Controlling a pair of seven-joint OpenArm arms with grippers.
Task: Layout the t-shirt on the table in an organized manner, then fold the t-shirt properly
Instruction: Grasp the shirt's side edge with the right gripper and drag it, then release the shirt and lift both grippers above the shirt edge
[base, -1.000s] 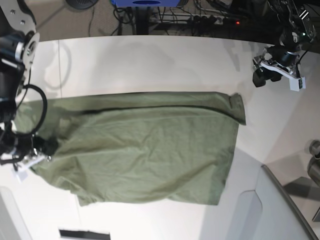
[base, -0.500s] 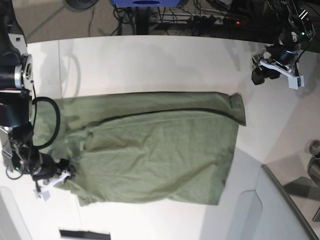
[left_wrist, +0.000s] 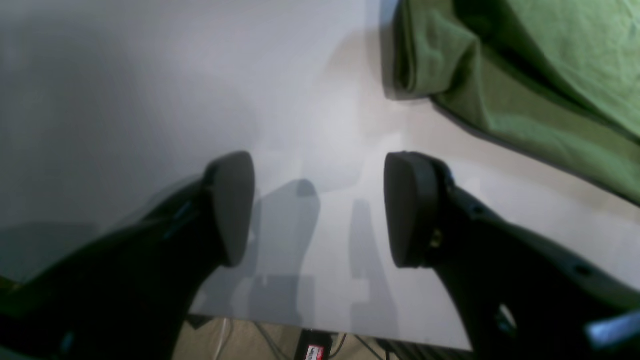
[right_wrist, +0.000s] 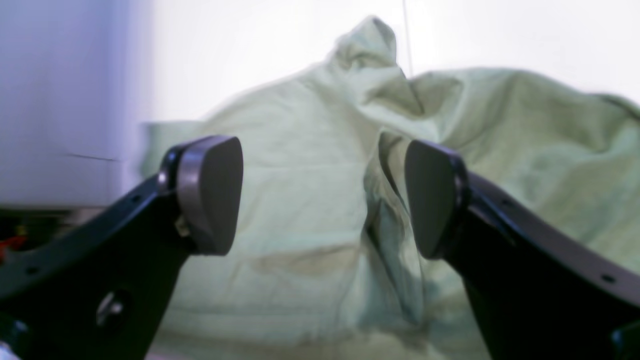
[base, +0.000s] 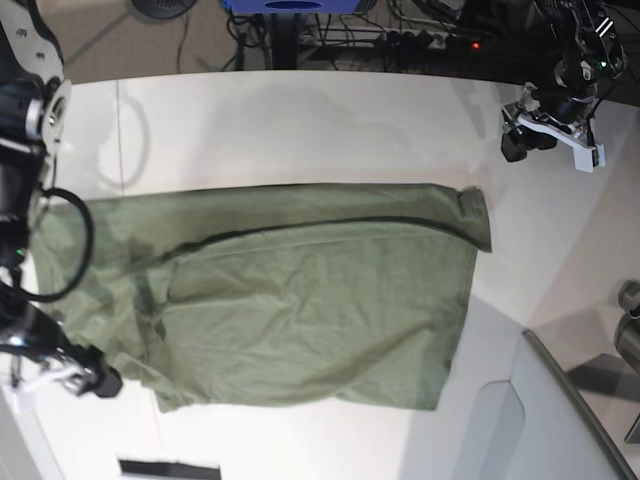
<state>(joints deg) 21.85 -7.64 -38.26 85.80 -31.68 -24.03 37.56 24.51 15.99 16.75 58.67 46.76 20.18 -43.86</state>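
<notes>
The t-shirt (base: 290, 295) lies spread on the tabletop (base: 300, 130), wrinkled, its long axis running across the base view from side to side. The right hand (base: 85, 380) sits just beside the shirt's bunched end, spread wide and holding nothing, with rumpled cloth directly ahead between its pads (right_wrist: 210, 192). The left hand (base: 525, 135) is also spread and empty, over bare tabletop, apart from the shirt's far corner, so the right arm looks the nearer for the next pull.

Right gripper (right_wrist: 322, 195) gapes, nothing held, facing the rumpled t-shirt (right_wrist: 310, 150)
</notes>
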